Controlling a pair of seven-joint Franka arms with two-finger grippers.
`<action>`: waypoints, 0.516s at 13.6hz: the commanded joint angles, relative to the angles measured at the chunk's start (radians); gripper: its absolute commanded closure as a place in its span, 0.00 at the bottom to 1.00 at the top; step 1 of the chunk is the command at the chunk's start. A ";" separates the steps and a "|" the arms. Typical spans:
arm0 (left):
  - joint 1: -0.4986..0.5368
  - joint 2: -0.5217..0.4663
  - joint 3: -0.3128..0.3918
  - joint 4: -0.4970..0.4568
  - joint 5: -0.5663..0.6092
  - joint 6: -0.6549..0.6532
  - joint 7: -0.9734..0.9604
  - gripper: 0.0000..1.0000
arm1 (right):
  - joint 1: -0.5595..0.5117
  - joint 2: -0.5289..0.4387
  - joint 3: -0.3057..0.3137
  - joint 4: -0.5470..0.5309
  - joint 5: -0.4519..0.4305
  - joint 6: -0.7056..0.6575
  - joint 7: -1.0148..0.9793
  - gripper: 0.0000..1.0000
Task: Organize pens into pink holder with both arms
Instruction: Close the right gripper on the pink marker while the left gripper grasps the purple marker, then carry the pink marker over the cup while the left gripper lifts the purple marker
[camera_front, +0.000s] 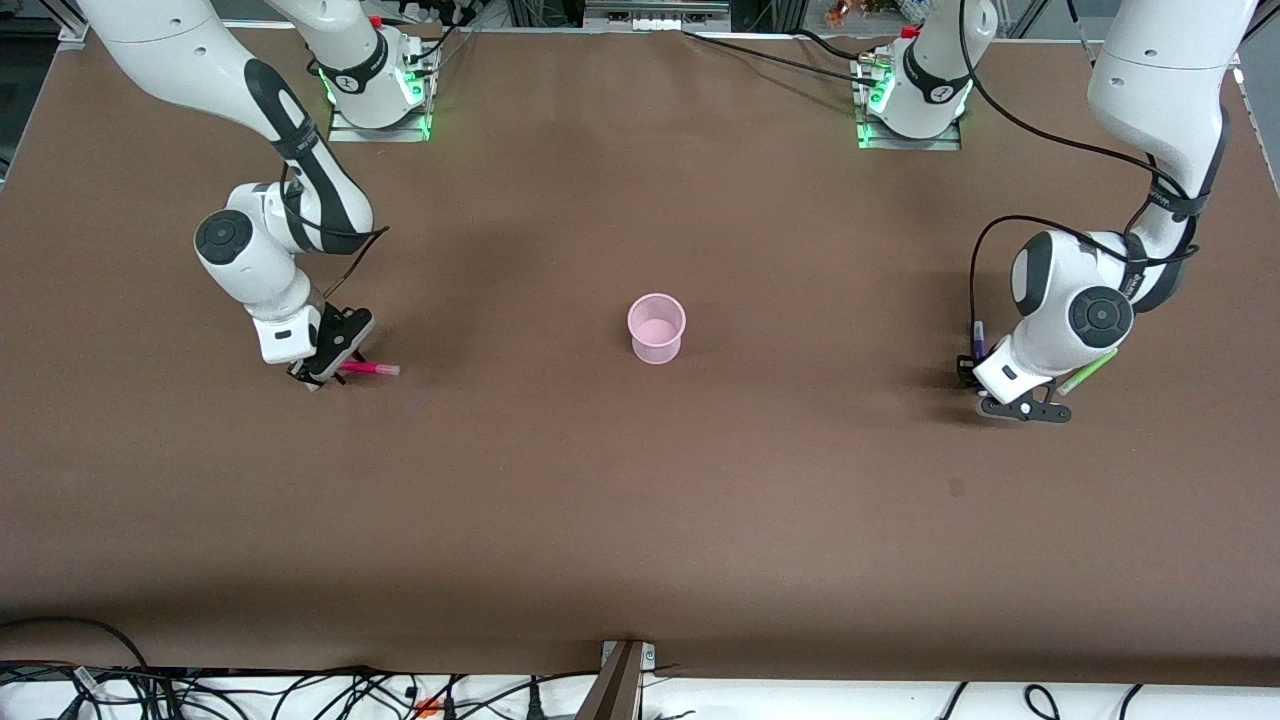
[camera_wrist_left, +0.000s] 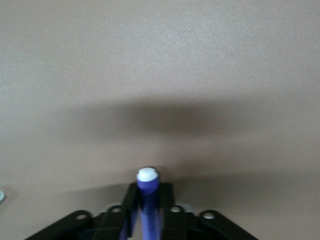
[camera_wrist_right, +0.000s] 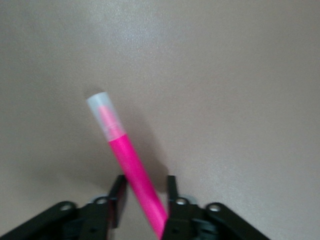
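Your right hand (camera_front: 322, 377) is down at the counter (camera_front: 640, 500) toward the right arm's end, its fingers (camera_wrist_right: 118, 195) set on either side of the magenta-pink pen (camera_front: 368, 369), which lies slanted between them; whether they are pressing it yet, you cannot tell. Your left hand (camera_front: 968, 368), toward the left arm's end, is clenched on the dark purple pen (camera_front: 978, 339). The bright green pen (camera_front: 1086, 372) lies just beside that wrist. The pink holder (camera_front: 656, 328) stands upright mid-counter, well apart from both hands.
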 joint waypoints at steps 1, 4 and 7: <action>0.012 0.018 -0.001 0.017 0.013 -0.006 0.020 1.00 | -0.010 -0.001 0.002 -0.004 -0.006 0.043 -0.030 0.92; 0.010 -0.002 -0.003 0.020 0.013 -0.019 0.019 1.00 | -0.005 -0.049 0.011 0.001 -0.006 0.026 -0.020 1.00; 0.015 -0.071 -0.045 0.023 -0.001 -0.076 0.025 1.00 | 0.004 -0.169 0.086 0.046 -0.005 -0.093 0.002 1.00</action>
